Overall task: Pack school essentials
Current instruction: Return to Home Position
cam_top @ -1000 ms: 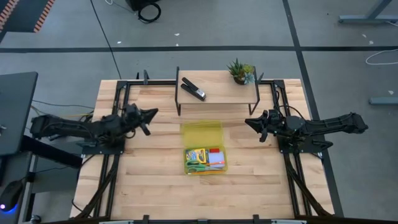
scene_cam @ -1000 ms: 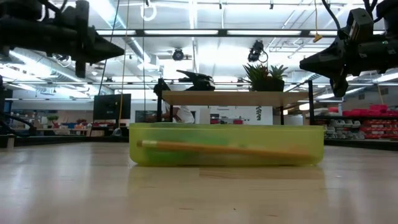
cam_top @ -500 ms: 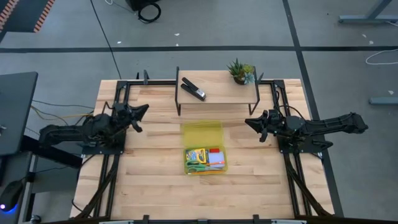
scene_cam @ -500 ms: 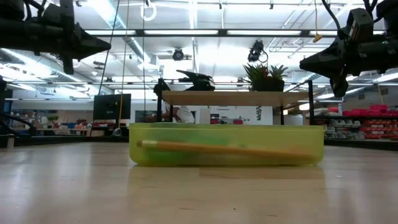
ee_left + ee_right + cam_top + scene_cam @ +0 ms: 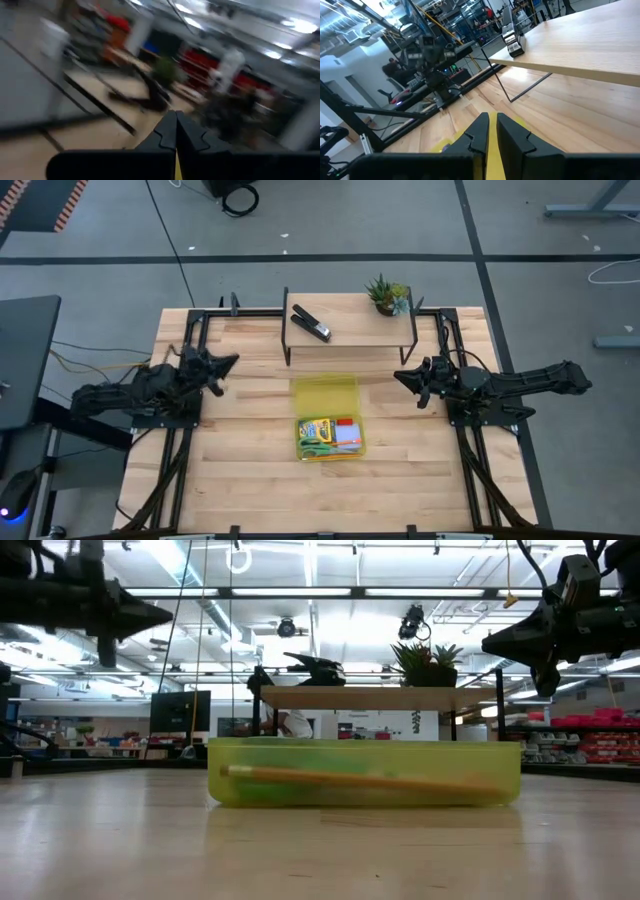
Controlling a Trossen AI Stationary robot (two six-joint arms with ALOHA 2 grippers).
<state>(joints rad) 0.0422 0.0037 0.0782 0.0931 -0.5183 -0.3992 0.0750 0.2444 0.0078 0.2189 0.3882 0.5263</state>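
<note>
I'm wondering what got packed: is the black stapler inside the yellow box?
No, the black stapler lies on the raised wooden shelf behind the yellow box, not in it.

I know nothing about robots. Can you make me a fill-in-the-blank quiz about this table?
1. The black stapler sits on the raised shelf beside the potted ____.
2. Inside the yellow supply box, the scissors have ____ handles.
3. The left gripper and right gripper hover either side of it, holding ____.
Missing words: plant; green; nothing.
</note>
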